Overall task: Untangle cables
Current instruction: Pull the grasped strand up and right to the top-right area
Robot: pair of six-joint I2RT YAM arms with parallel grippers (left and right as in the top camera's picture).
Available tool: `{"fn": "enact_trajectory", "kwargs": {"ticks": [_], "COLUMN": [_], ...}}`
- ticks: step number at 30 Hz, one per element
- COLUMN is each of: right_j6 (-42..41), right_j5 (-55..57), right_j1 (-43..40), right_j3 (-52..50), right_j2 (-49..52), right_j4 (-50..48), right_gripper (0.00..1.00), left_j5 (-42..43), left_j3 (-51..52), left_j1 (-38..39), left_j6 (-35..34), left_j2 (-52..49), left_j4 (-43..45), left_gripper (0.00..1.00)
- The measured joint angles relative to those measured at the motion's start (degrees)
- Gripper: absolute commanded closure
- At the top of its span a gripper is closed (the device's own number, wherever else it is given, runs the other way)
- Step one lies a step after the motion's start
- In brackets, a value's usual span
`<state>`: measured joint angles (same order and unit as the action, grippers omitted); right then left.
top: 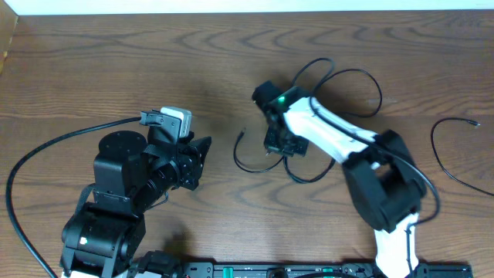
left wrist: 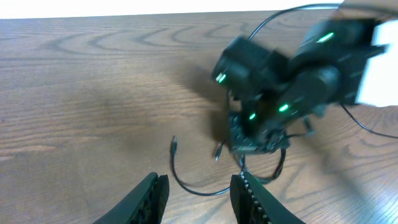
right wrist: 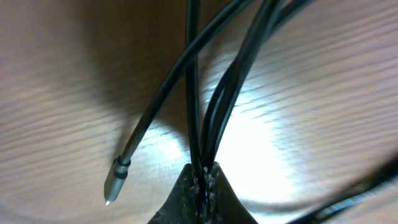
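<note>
Pinching several black cables (right wrist: 194, 93) between its tips, the right hand (right wrist: 204, 183) stands pressed together, pointing down at the worktop (top: 116, 69) a little right of centre.

Right wrist view: the strands run side by side up from the closed tips across the wood. One of them bends away to the left and ends in a small metal plug (right wrist: 115, 180) that lies on the surface beside the hand.

Overhead view: loops of the same cables spread around the right hand, a large one behind it toward the far edge and smaller ones in front of it and to its left. The white right arm (top: 332, 135) reaches over them from the near edge.

Left wrist view: the left hand (left wrist: 199, 186) is spread, with nothing between its fingers (left wrist: 152, 196). It is held above the wood and faces the cables from the left, apart from them. The nearest loop curves just ahead of its tips, and two free ends lie on the wood there.

The black left arm (top: 123, 177) carries a thick wire (top: 46, 144) that arcs off to the left. A lone cable (top: 433, 143), also black, lies in an open curve near the right edge, well apart from the others and from both hands.
</note>
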<state>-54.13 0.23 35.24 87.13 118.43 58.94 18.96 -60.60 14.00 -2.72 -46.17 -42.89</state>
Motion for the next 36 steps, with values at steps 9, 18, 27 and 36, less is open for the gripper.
{"fn": "enact_trajectory", "kwargs": {"ticks": [9, 18, 27, 36], "right_j6": [7.91, 18.05, 21.42, 28.70], "right_j5": [1.25, -4.13, -8.37, -9.25], "right_j1": [-7.74, -16.48, -22.56, -28.15], "right_j3": [-0.09, -0.09, 1.27, 13.44], "right_j2": [-15.72, -23.58, -25.29, -25.29], "right_j4": [-2.34, -11.17, -12.20, -13.81], "right_gripper": [0.99, 0.99, 0.99, 0.99], "left_j5": [0.00, 0.00, 0.00, 0.00], "left_j3": [0.00, 0.00, 0.00, 0.00], "left_j1": [0.00, 0.00, 0.00, 0.00], "left_j6": [-0.02, -0.02, 0.00, -0.02], "left_j2": [0.00, 0.00, 0.00, -0.02], "left_j4": [-0.02, 0.00, 0.74, 0.17], "left_gripper": [0.62, 0.62, 0.62, 0.62]}}
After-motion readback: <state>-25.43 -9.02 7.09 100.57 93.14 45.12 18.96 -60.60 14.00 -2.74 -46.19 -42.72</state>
